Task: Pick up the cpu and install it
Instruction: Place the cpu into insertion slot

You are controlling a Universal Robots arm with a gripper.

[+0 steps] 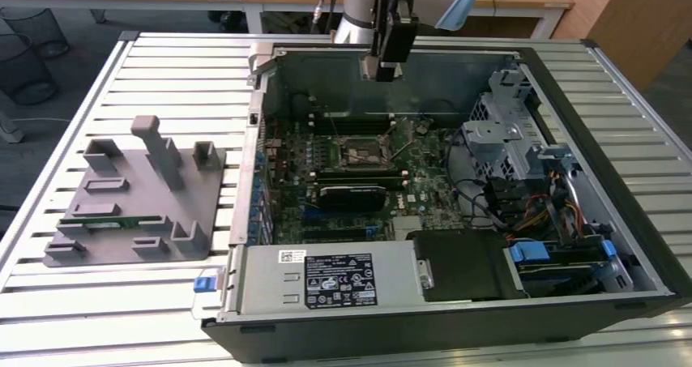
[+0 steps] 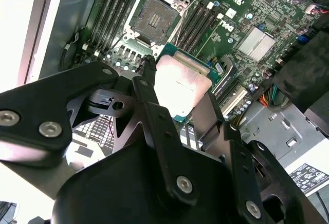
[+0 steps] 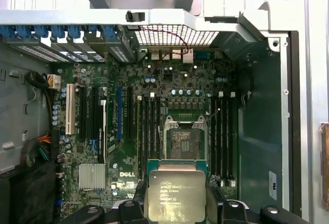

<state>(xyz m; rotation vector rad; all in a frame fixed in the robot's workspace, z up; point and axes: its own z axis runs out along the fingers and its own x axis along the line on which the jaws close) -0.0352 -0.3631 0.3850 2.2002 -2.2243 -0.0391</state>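
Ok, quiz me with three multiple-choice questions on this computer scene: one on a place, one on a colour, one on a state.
1. Where is the cpu?
A) seated in the socket
B) held by the end effector above the motherboard
C) lying flat on the motherboard

2. What colour is the cpu's top?
A) black
B) blue
C) silver

3. The socket is:
A) empty
B) filled with a chip
C) under a cooler

Answers: B, the end effector clasps it in both wrist views; C, its top shines silver; A, bare contacts show inside its frame.
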